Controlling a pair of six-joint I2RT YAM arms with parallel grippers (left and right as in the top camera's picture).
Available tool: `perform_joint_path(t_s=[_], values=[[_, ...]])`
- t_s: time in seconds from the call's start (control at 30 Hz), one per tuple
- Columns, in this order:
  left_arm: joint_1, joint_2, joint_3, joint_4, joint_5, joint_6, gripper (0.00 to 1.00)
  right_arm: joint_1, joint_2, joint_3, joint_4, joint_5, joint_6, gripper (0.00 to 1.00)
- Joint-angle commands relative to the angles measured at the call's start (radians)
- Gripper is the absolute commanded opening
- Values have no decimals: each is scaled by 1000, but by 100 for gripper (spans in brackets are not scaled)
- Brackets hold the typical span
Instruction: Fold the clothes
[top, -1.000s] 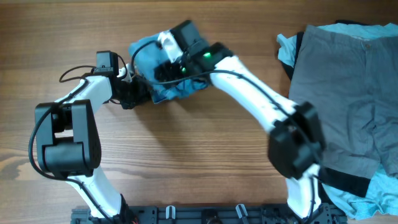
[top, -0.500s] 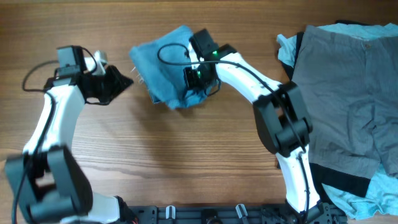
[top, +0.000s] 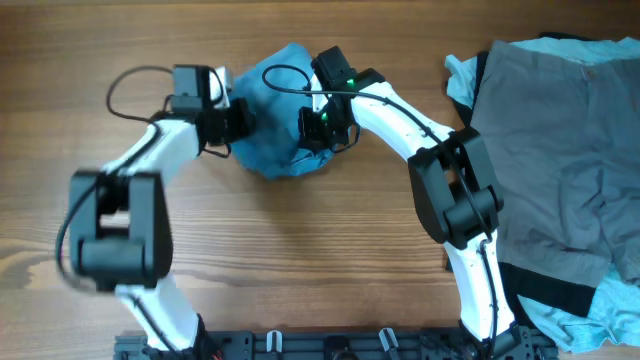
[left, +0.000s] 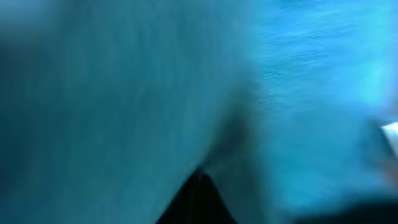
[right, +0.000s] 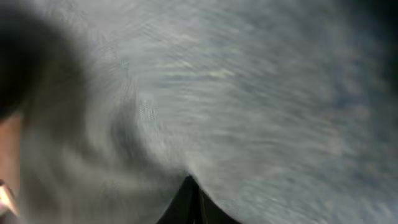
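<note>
compared to a moment ago the jeans (top: 275, 150) are scrunched smaller, near the far edge of the desk (top: 300, 255), and the left gripper (top: 235, 120) is back at their left side. it and the right gripper (top: 318, 128) both look pinched shut on denim. tugging apart could spread the jeans, since both arms reach in bent from opposite sides.

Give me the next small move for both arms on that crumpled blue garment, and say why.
Probably draw both apart to spread the blue garment: it lies bunched, the left end effector shut on its left edge, the right end effector on its right side, cloth filling both wrist views.
</note>
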Motion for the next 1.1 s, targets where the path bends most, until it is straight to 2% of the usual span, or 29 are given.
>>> perform_joint_path(t_s=[0.0,0.07,0.17,0.27,0.33,0.37,0.5,0.53,0.57,0.63,0.7,0.8,0.93,1.07], values=[[61,152,1,19,-81,-58,8,11,26,-4,-115,2,-48,5],[93,150,1,7,-71,-37,10,11,-48,11,-157,16,-165,5],[128,101,3,0,-46,3,13,11,-169,11,-132,95,-259,6],[168,13,4,-19,-43,58,14,7,-295,11,-11,222,-292,7],[204,-77,11,-52,-31,82,21,7,-348,11,133,303,-292,7],[213,-105,15,-60,-1,82,21,7,-352,11,177,317,-291,7],[216,-288,19,-76,289,81,26,7,-324,7,328,317,-279,6],[206,-315,19,-91,301,81,27,7,-310,5,340,317,-272,5],[183,-352,19,-138,294,82,28,10,-280,-1,357,306,-254,4],[145,-375,19,-233,229,81,23,13,-226,-6,361,249,-235,4],[108,-367,13,-354,112,80,18,17,-144,-6,324,186,-155,4],[82,-330,-32,-476,2,77,17,18,-43,-6,229,157,-41,4],[94,-266,-138,-441,-44,18,13,22,-3,-6,100,44,-32,4],[142,-201,-217,-395,-224,-122,4,31,-14,-3,-10,5,14,4]])
